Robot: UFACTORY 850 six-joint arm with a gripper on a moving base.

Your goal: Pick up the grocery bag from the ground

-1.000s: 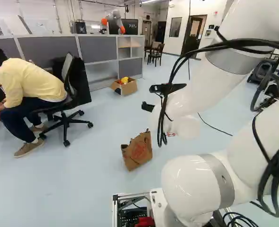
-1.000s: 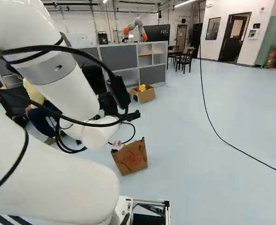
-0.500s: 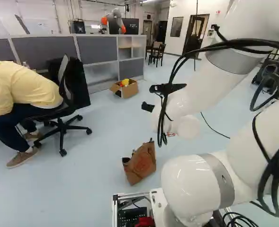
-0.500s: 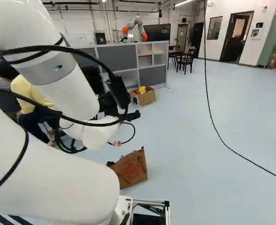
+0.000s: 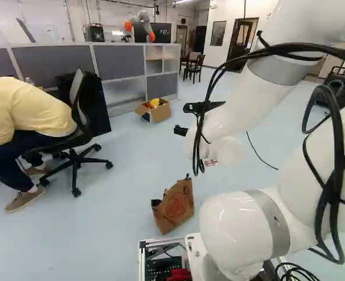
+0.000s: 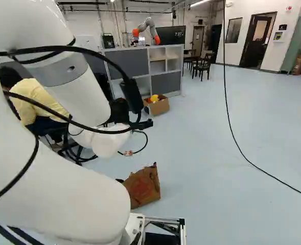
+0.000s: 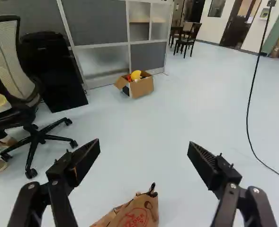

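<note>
The gripper [image 5: 181, 130] shows as black parts at the far end of the arm in the left base view, above and beyond the brown paper grocery bag [image 5: 175, 206]. That bag stands on the floor, leaning a little, just ahead of the base; the arm hides part of it in the right base view. In the wrist view the gripper [image 7: 144, 144] has its fingers wide apart with nothing between them. The bag's crumpled top [image 7: 141, 213] appears low between the two fingers, apart from both; its lower part is out of that view.
A person sits on an office chair [image 5: 78, 137] at the left of the left base view. Beyond are a cardboard box [image 5: 154, 110], grey partitions [image 5: 122, 60] and another robot [image 5: 142, 26]. A black cable [image 6: 237, 145] runs along the floor at the right of the right base view.
The base has moved, bringing the bag closer and shifting the chair leftward in the left base view. The arm's upper links have swung slightly against its lowest joint. The gripper is still empty.
</note>
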